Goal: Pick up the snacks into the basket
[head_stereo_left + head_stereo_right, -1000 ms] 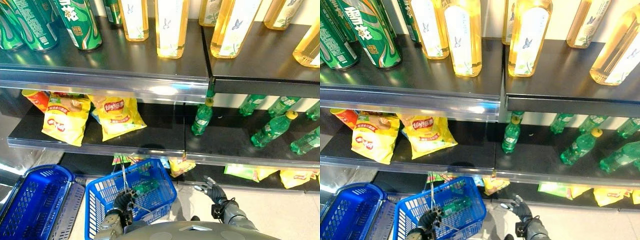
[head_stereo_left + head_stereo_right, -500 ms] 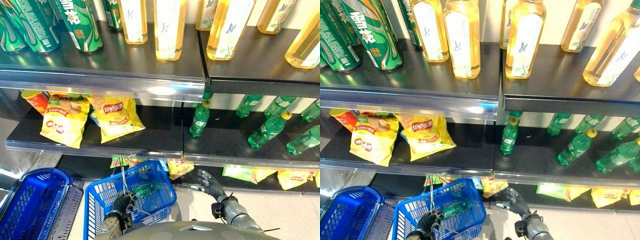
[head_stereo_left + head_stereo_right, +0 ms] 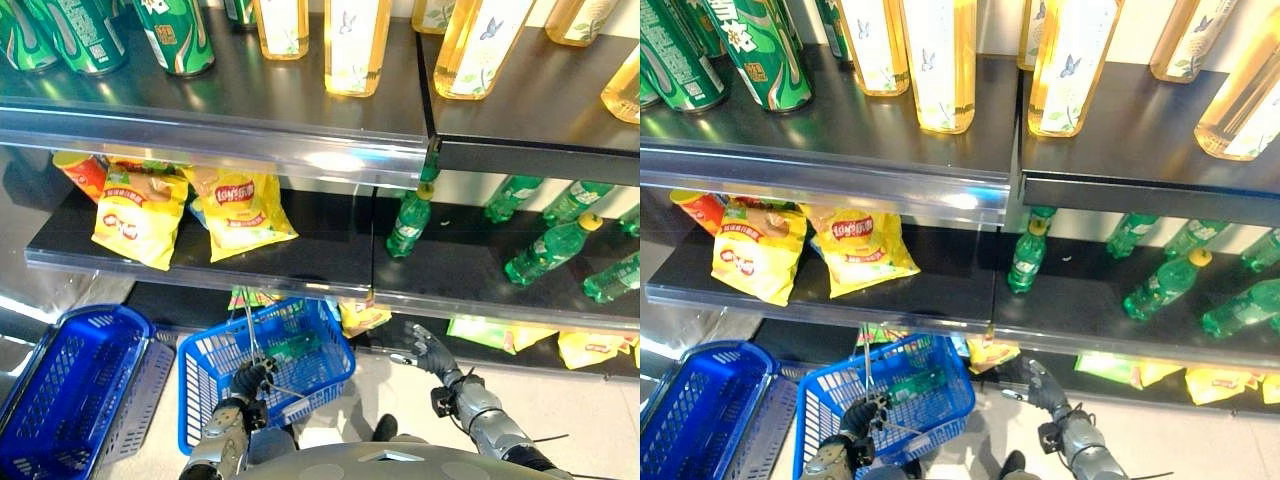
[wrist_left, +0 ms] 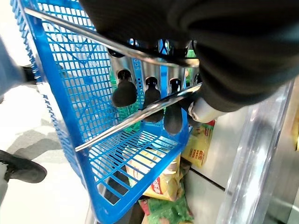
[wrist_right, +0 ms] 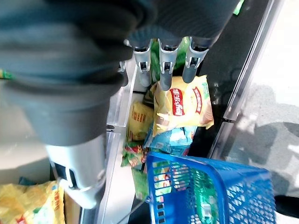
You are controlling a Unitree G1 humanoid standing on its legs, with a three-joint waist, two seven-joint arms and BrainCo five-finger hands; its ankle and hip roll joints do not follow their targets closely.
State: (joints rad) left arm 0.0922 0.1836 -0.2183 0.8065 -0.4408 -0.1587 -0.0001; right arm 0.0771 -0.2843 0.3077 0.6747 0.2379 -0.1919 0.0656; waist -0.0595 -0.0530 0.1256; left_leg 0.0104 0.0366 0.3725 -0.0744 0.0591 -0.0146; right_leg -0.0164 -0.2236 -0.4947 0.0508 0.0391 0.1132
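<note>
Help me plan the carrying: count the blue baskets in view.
2: one basket hangs by its wire handle from the left hand; the other basket sits on the floor to its left.

R hand (image 3: 428, 350) has moved up slightly at the bottom shelf (image 3: 500, 355) edge, fingers out, near the yellow snack bag (image 3: 360, 316). Camera shifted too.

A shop: stocked shelves (image 3: 300, 270), shopping basket (image 3: 215, 375).
</note>
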